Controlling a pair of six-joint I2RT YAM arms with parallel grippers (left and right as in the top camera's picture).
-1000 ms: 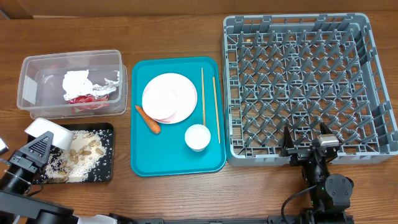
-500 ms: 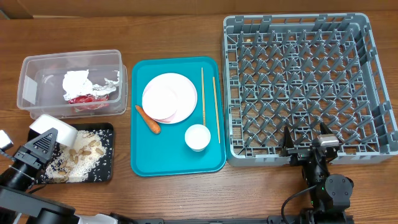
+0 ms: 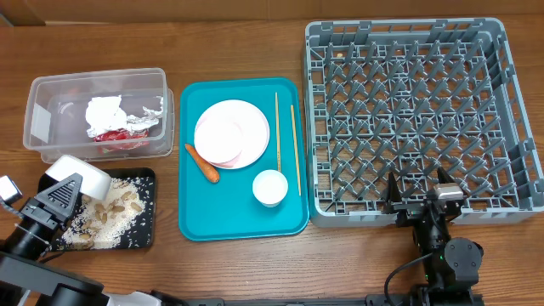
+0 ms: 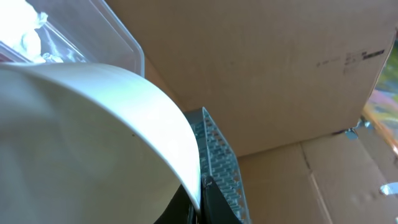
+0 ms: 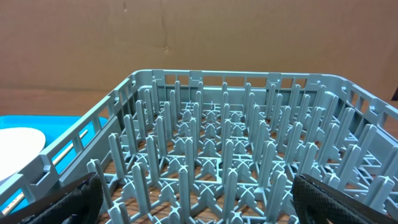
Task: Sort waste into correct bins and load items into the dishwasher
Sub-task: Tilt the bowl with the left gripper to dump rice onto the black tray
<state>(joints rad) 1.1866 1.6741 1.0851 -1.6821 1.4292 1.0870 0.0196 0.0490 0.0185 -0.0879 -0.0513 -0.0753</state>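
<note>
My left gripper [image 3: 53,202] is shut on the rim of a whitish bowl [image 3: 75,176] and holds it tilted over the black tray [image 3: 146,234], which holds loose rice and peanut scraps [image 3: 109,214]. In the left wrist view the bowl [image 4: 87,137] fills the lower left of the frame, with its rim pinched between the fingers [image 4: 200,199]. The clear tub [image 3: 38,93] holds the white napkin [image 3: 105,110] and the red-and-silver wrapper [image 3: 127,134]. The carrot [image 3: 202,163], the pink plate [image 3: 231,133] and the white cup [image 3: 270,187] lie on the teal tray [image 3: 195,217]. My right gripper [image 3: 419,194] is open and empty at the near edge of the grey rack [image 3: 416,110], which also shows in the right wrist view [image 5: 211,149].
Two thin chopsticks [image 3: 285,140] lie on the teal tray beside the plate. A cardboard wall [image 5: 186,37] stands behind the rack. Bare wooden table [image 3: 340,263] lies in front of the teal tray and the rack.
My left gripper has shifted the bowl a little to the right over the black tray. The right arm has not moved.
</note>
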